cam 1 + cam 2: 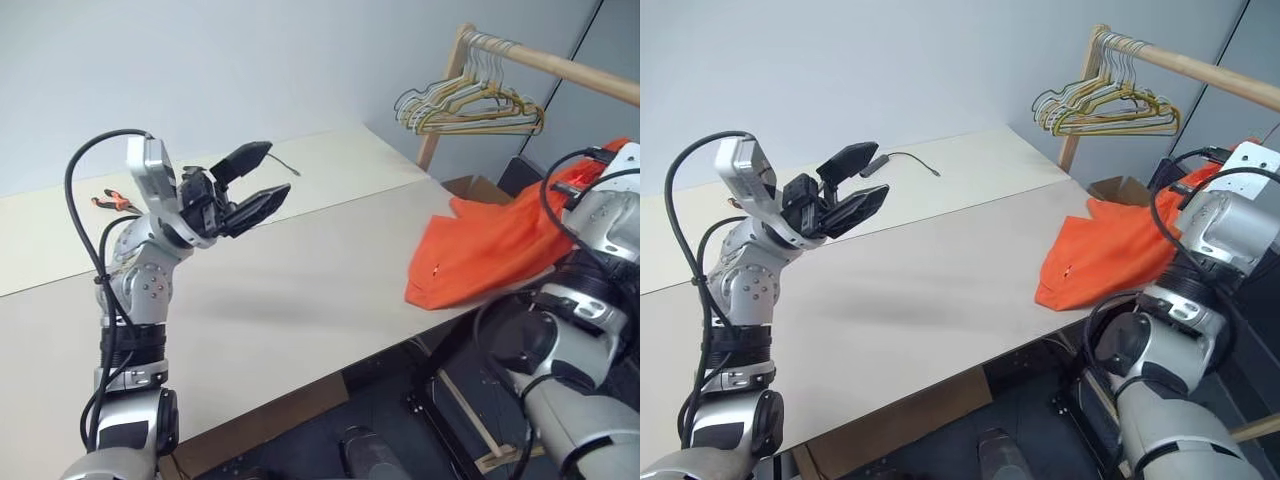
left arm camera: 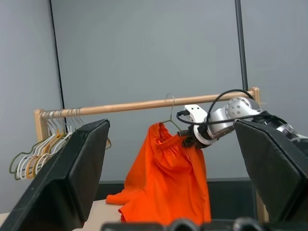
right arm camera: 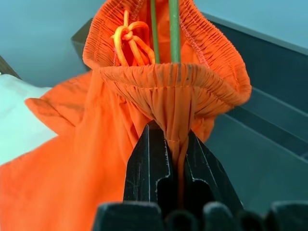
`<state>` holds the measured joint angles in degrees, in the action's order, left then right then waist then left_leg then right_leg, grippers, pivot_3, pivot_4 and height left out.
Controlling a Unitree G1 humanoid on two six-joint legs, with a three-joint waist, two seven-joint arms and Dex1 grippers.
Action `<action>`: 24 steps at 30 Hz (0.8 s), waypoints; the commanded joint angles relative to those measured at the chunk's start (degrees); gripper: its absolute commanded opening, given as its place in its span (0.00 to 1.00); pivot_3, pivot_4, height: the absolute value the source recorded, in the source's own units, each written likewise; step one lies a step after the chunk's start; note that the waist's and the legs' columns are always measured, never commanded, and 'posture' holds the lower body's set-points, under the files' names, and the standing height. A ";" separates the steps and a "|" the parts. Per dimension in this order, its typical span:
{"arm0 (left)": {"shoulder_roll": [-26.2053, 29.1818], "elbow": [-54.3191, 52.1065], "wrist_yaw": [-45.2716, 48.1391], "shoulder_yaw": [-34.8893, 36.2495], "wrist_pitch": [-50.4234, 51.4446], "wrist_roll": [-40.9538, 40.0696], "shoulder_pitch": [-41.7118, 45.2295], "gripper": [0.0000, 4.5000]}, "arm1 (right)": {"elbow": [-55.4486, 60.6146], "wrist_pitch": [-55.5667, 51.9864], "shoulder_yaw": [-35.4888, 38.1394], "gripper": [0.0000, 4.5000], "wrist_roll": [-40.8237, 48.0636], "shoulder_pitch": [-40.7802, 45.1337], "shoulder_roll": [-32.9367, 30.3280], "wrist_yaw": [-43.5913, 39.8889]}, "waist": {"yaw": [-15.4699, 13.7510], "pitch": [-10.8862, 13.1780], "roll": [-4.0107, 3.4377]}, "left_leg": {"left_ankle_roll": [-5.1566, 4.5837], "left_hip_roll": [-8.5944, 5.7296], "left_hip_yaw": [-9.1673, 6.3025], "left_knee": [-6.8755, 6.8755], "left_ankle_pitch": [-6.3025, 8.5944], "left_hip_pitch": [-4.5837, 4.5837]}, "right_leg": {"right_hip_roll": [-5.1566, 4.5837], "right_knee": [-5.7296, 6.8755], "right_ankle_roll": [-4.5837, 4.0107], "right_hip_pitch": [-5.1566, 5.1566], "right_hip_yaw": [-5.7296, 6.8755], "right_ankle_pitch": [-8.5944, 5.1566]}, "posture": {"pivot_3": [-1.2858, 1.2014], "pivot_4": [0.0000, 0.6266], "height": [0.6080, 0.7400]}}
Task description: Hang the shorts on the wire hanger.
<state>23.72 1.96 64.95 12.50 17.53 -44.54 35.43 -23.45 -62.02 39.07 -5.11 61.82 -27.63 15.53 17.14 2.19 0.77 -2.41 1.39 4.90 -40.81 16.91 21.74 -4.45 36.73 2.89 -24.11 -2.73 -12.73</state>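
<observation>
1. The right gripper (image 3: 166,144) pinches the gathered waistband of the shorts (image 3: 96,159), its two black fingers (image 3: 147,163) pressed together on the orange fabric.
2. Two green wires of the hanger (image 3: 174,29) come out of the waistband opening just beyond the fingers, beside the knotted orange drawstring (image 3: 129,38).
3. From the left wrist, the shorts (image 2: 166,187) hang in a long fold under the wooden rail (image 2: 144,104), and the hanger's silvery hook (image 2: 170,103) stands at the rail, whether over it or just in front is hard to tell.
4. The right gripper (image 2: 188,140) grips the waistband from the side, up near the top of the garment.
5. Lower down, a leg of the shorts (image 1: 470,255) spills onto the far right corner of the table (image 1: 300,300), resting on the pale surface.
6. The left gripper (image 1: 256,185) hovers above the table, fingers spread wide, holding nothing, well apart from the shorts.
7. A bunch of yellow and pale hangers (image 1: 470,105) dangles at the rail's end.
8. A thin black cable (image 1: 910,160) lies on the table behind the left gripper, and orange-handled pliers (image 1: 112,201) sit further left.
</observation>
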 commanded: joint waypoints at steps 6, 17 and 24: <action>0.62 -3.02 0.89 0.76 -0.22 -1.67 -0.51 1.00 | -13.66 11.43 -1.59 0.00 4.20 7.13 -8.14 1.25 | 0.11 0.00 -0.01 | -0.01 0.00 0.01 0.05 -0.01 -0.01 | 0.01 -0.05 0.01 0.03 -0.02 0.00 | 0.43 0.00 1.00; 0.14 -3.05 0.93 0.06 -1.15 -0.61 -1.18 1.00 | -23.64 8.45 0.48 0.00 9.31 8.88 -8.70 9.58 | 0.29 0.00 -0.01 | -0.03 0.02 0.09 0.08 -0.02 -0.02 | 0.01 -0.11 0.06 0.05 -0.10 0.02 | 0.43 0.00 1.00; 0.14 -3.14 1.38 0.41 -1.23 -1.09 -1.50 1.00 | -22.28 7.51 -2.88 0.07 9.13 7.27 -7.56 12.09 | 0.25 0.00 -0.01 | -0.05 0.15 0.08 0.08 -0.02 0.01 | 0.09 -0.54 0.16 0.20 -0.05 0.20 | 0.43 0.00 1.00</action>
<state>23.67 0.72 66.09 12.34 17.38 -44.99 33.57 -47.32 -54.06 37.19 3.55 69.03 -35.43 27.04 17.39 2.18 0.76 -2.47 1.55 4.99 -40.73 16.89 21.77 -4.35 36.13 3.06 -23.91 -2.78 -12.49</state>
